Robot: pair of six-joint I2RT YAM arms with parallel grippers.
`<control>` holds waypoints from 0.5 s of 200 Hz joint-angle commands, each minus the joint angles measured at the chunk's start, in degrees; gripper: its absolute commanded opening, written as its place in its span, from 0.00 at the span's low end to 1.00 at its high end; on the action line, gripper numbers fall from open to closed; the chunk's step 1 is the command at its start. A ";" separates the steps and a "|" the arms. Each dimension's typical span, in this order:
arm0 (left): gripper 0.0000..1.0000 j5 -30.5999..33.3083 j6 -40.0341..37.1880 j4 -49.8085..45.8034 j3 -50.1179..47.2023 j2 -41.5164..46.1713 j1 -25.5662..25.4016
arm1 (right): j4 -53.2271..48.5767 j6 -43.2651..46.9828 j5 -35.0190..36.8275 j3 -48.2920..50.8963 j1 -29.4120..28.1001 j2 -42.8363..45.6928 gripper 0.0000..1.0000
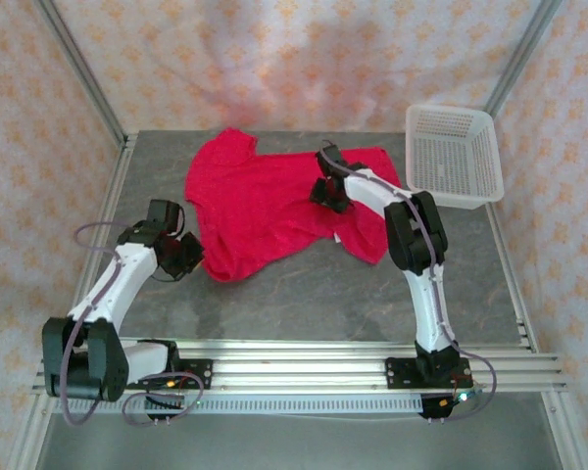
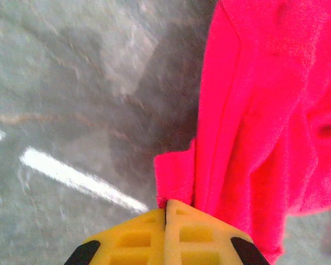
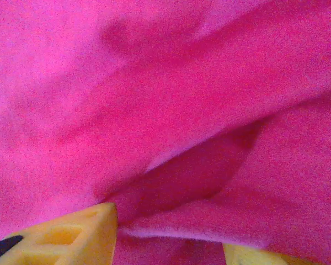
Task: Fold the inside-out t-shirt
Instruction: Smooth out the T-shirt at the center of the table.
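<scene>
Status: clamping inside-out t-shirt hem with left gripper, fingers fully clenched; straddling a fabric fold with right gripper, fingers apart, released.

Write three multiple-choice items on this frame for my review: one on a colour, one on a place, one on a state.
1. What colour is the t-shirt?
A. blue
B. red
C. white

2. Where does the white basket stand on the table?
A. at the far right corner
B. at the near left corner
C. on top of the t-shirt

3. How do the left fingers stand?
A. wide apart over bare table
B. shut on the t-shirt's edge
C. shut on the basket's rim

Answers:
1 B: the cloth is bright red in all three views.
2 A: the top view shows the basket at the far right corner.
3 B: the left wrist view shows them pressed together with the red edge at their tips.
</scene>
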State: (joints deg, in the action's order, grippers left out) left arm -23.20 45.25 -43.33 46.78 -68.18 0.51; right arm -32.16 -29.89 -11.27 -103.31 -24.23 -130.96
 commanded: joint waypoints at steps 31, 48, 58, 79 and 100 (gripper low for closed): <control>0.00 -20.05 5.78 -8.62 -0.20 8.07 5.11 | -11.56 -0.04 8.83 -1.99 4.50 -5.10 0.52; 0.00 -23.12 9.08 -8.78 -2.26 11.52 5.11 | -11.77 0.97 9.79 -2.10 4.97 -4.11 0.52; 0.00 -24.73 11.79 -8.20 -3.55 14.13 5.11 | -12.11 1.38 9.95 -2.85 5.17 -4.25 0.52; 0.00 -25.93 13.08 -11.08 -2.68 18.72 5.05 | -13.70 1.76 9.37 -5.69 5.24 -5.39 0.52; 0.04 -23.74 8.28 -13.68 0.98 17.44 1.16 | -13.98 1.85 8.40 -6.95 5.25 -5.67 0.52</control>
State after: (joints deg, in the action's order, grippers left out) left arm -45.54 55.05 -52.21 44.53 -50.68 4.69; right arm -39.70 -29.06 -5.30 -109.38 -20.16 -133.75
